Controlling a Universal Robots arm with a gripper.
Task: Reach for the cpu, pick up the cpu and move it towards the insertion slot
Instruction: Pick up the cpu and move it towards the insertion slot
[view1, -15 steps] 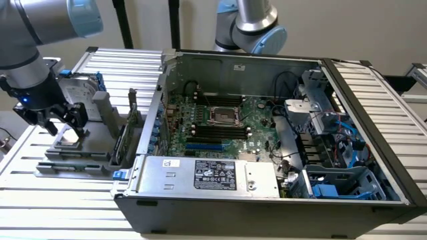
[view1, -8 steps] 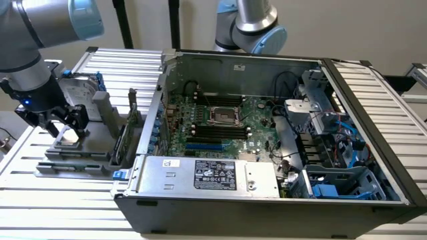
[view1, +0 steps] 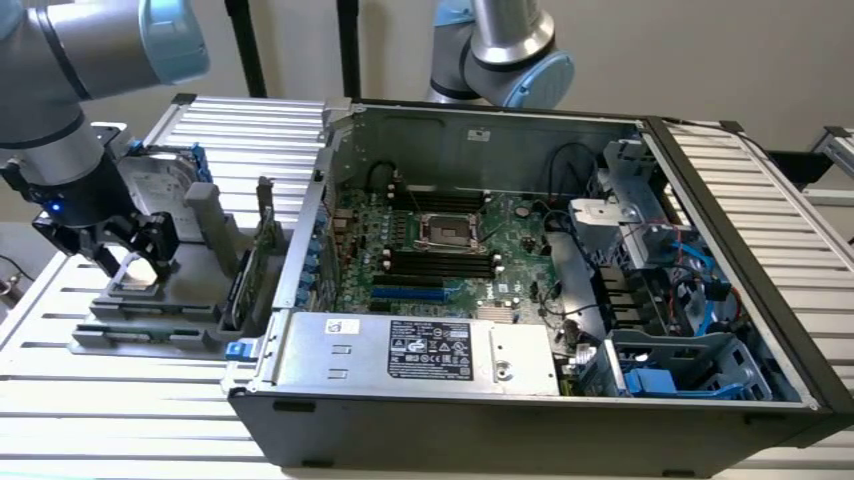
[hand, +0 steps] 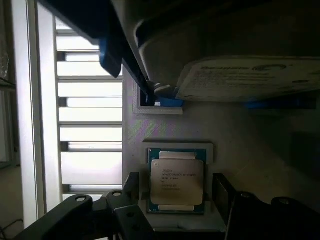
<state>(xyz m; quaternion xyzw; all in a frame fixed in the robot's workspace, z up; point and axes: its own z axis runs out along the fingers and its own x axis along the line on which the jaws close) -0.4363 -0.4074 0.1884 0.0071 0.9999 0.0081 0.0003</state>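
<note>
Two dark fingers (hand: 131, 186) of the gripper (view1: 134, 262) stand apart on either side of the cpu (hand: 177, 172), with a gap at each side, so the tool is released and grasps nothing. The cpu lies flat, metal top up, in a pale recess of the grey holder (view1: 147, 312) beside the computer case (view1: 534, 425), well apart from the insertion slot (view1: 447, 232) on the board. Several lines of print cross its lid from one finger toward the other, too small to read; its slightly longer sides run along the fingers. The hard drive (hand: 250, 80) and the power supply (view1: 427, 350) carry labels, also unreadable.
</note>
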